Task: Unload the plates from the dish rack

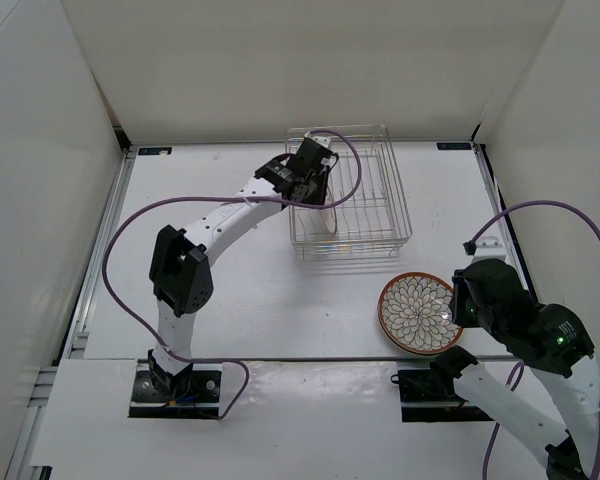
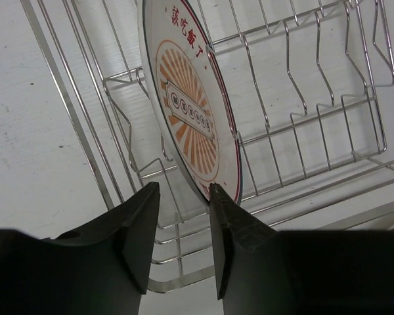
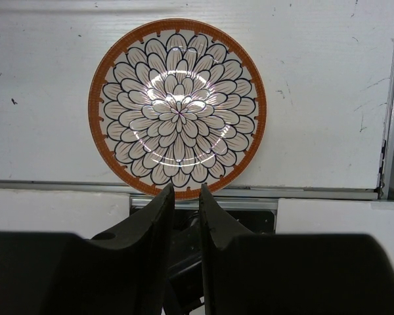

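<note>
In the dish rack (image 2: pixel 302 121), the smaller plate (image 2: pixel 190 125) stands ungripped inside the parted left pincer (image 2: pixel 182 191).

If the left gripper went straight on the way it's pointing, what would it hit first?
Probably the small plate, upright in the dish rack; its rim lines up between the left gripper's open fingers, though depth is unclear.
</note>
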### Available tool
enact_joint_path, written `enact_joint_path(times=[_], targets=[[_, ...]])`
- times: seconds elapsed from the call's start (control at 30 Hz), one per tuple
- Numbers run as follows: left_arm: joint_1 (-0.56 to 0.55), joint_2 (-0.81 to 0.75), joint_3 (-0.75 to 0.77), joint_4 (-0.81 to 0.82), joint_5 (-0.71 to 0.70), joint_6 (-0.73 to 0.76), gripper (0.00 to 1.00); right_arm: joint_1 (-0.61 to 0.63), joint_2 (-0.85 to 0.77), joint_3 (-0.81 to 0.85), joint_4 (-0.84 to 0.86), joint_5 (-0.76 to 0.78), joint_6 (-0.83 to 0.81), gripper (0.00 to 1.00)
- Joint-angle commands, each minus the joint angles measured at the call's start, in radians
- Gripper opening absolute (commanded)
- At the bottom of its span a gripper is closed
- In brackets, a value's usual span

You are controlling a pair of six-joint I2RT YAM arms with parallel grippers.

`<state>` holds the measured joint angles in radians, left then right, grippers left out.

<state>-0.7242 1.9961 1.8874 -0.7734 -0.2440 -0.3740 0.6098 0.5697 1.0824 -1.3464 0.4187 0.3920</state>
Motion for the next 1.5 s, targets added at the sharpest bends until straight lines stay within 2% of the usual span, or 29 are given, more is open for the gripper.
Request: enact_joint_path(times=[0.0,0.07,0.33,0.37,0.4,0.6,0.7,0.87,0.97,1.17,1.4,1.43,1.47], targets=[[0.04,0.006,-0.005,-0.05,-0.034,0.032,0.46,-0.001,-0.007,-0.004,-0.028,0.005,-0.004,0.25],[0.052,0.009,-0.007,-0.058,-0.034,0.035,0.42,0.002,-0.01,-0.007,-0.028,0.003,-0.002,0.25],[0.063,-0.013,-0.027,-0.063,0.0,0.026,0.42,0.002,-0.004,-0.006,-0.026,0.002,-0.004,0.25],[0.062,-0.02,-0.024,-0.058,0.002,0.032,0.4,0.001,-0.004,-0.006,-0.028,0.003,-0.004,0.25],[0.059,-0.025,-0.027,-0.058,0.005,0.033,0.33,0.002,-0.002,-0.006,-0.025,0.0,-0.005,0.25],[0.043,-0.048,-0.002,-0.023,0.003,0.056,0.19,0.001,-0.001,-0.004,-0.028,-0.003,-0.008,0.25],[0.035,-0.036,0.021,-0.035,0.005,0.058,0.14,0.002,-0.001,-0.007,-0.025,-0.001,-0.005,0.25],[0.003,-0.04,0.042,-0.036,-0.008,0.079,0.14,0.001,0.001,-0.007,-0.025,-0.006,-0.008,0.25],[-0.047,-0.054,0.058,-0.035,-0.058,0.112,0.14,0.002,0.001,-0.007,-0.023,-0.011,-0.013,0.25],[-0.144,-0.057,0.088,-0.003,-0.279,0.236,0.16,0.002,0.004,-0.007,-0.02,-0.015,-0.015,0.25],[-0.265,-0.034,0.111,0.11,-0.538,0.429,0.03,0.002,0.001,-0.01,-0.019,-0.021,-0.016,0.25],[-0.274,-0.039,0.11,0.132,-0.613,0.443,0.03,0.001,0.002,-0.01,-0.019,-0.021,-0.018,0.25],[-0.284,-0.039,0.102,0.15,-0.639,0.511,0.01,0.001,0.004,-0.009,-0.017,-0.023,-0.018,0.25]])
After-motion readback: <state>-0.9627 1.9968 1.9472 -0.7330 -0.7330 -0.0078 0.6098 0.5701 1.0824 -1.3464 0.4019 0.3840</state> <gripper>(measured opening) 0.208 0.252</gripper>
